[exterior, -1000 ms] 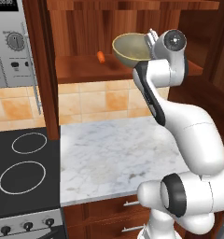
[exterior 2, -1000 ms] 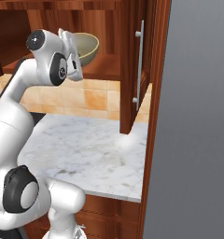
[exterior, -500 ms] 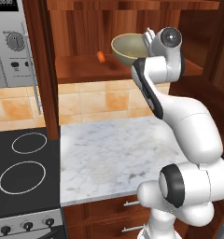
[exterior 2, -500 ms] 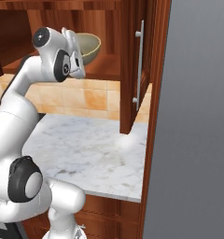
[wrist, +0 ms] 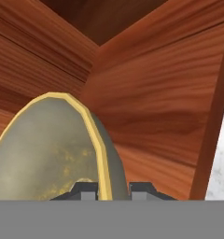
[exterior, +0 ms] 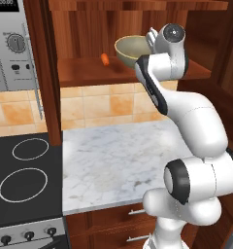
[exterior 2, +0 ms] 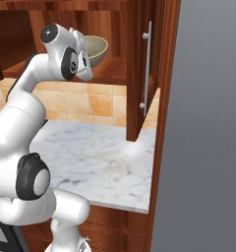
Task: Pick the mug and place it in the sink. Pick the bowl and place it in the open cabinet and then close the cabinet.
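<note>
The olive-tan bowl (exterior: 132, 51) (exterior 2: 96, 48) hangs tilted just above the inner shelf (exterior: 84, 71) of the open reddish-brown cabinet. My gripper (wrist: 112, 188) is shut on the bowl's pale rim (wrist: 100, 154), one finger inside the bowl and one outside. In the left base view the white hand (exterior: 159, 41) is right of the bowl and covers the fingers. The right cabinet door (exterior 2: 137, 74) stands open, its silver bar handle (exterior 2: 146, 69) facing out. The mug and the sink are out of view.
A small orange object (exterior: 105, 59) lies on the shelf left of the bowl. Below is a white marble counter (exterior: 118, 155), with a black cooktop (exterior: 21, 170) to its left and a grey appliance panel (exterior: 11, 44) above that. A tall grey wall (exterior 2: 208, 123) stands right.
The bowl has edged slightly deeper into the cabinet, still in my grip, and the wrist has turned a little. The base has not moved.
</note>
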You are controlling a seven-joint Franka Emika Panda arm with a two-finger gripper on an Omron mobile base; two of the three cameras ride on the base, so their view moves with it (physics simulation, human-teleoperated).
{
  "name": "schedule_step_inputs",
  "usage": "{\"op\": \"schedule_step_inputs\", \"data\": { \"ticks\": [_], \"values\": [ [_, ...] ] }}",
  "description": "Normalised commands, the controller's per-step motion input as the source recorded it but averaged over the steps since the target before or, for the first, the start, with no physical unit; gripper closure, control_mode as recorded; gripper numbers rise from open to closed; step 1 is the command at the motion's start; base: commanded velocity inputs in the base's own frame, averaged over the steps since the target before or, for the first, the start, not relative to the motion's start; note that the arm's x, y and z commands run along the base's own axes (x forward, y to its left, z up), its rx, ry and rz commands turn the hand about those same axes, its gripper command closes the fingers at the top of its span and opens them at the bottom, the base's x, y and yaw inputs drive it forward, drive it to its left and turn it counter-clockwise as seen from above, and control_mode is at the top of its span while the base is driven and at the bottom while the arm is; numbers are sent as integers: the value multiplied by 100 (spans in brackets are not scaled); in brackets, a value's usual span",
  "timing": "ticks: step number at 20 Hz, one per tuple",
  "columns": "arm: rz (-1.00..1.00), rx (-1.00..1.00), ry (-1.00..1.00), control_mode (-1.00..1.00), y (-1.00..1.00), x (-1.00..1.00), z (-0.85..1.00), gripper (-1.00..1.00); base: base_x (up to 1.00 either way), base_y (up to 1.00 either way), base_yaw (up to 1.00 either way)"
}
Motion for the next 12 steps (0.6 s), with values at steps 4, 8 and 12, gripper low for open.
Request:
{"op": "schedule_step_inputs", "data": {
  "ticks": [4,8,12],
  "values": [
    [0,-1,0,-100,0,15,-25,100,0,0,0],
    [0,0,2,-100,0,9,-8,-100,0,0,0],
    [0,0,0,-100,0,2,0,-100,0,0,0]
  ]
}}
